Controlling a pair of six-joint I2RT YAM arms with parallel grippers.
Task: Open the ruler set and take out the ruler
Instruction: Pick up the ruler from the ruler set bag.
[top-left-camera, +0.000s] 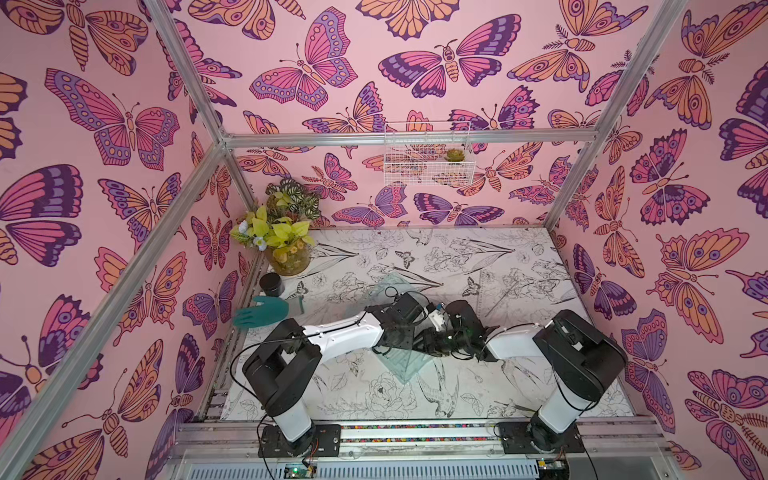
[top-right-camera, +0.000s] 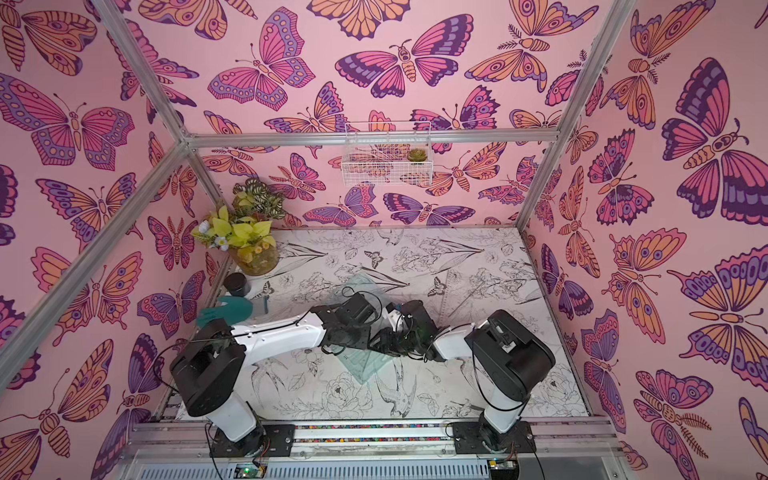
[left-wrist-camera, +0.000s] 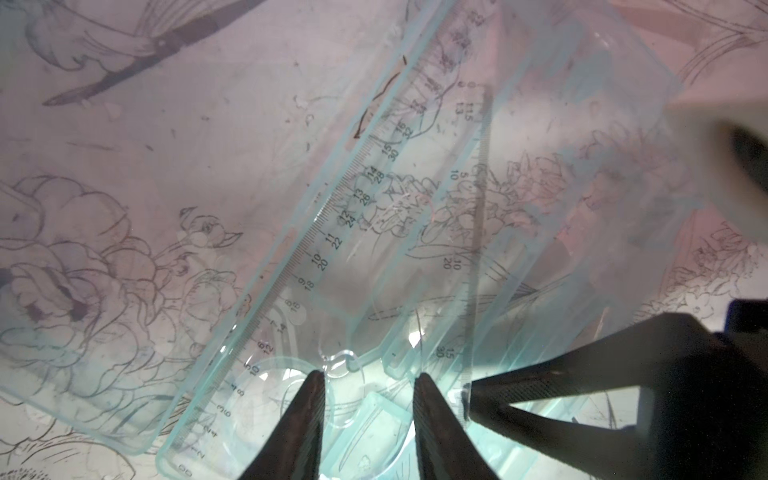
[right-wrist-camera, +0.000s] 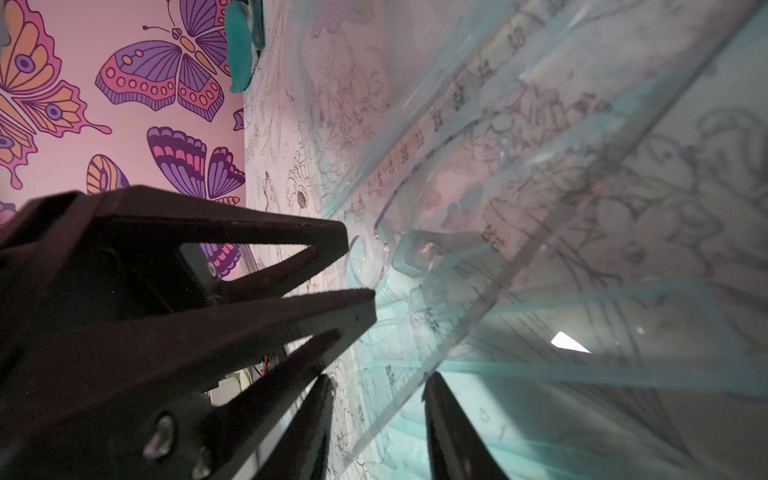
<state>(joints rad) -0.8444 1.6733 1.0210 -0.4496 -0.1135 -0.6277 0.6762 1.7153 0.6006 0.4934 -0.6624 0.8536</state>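
My left gripper (left-wrist-camera: 368, 374) stands with a narrow gap around a clear tab (left-wrist-camera: 340, 361) at the edge of the ruler set (top-left-camera: 409, 363), but I cannot tell if the fingers (left-wrist-camera: 303, 424) press it. The ruler set (top-right-camera: 363, 365) lies at the middle of the table (top-left-camera: 519, 386), and in both top views my arms (top-left-camera: 345, 332) hide its centre. My right gripper (right-wrist-camera: 380, 376) has the ruler (right-wrist-camera: 590, 183) between its half-open fingers (right-wrist-camera: 453, 436); any contact is unclear.

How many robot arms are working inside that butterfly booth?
2. The left arm rises at the near left of the table, the right arm at the near right; both bend inward over the ruler set. No others seem hidden.
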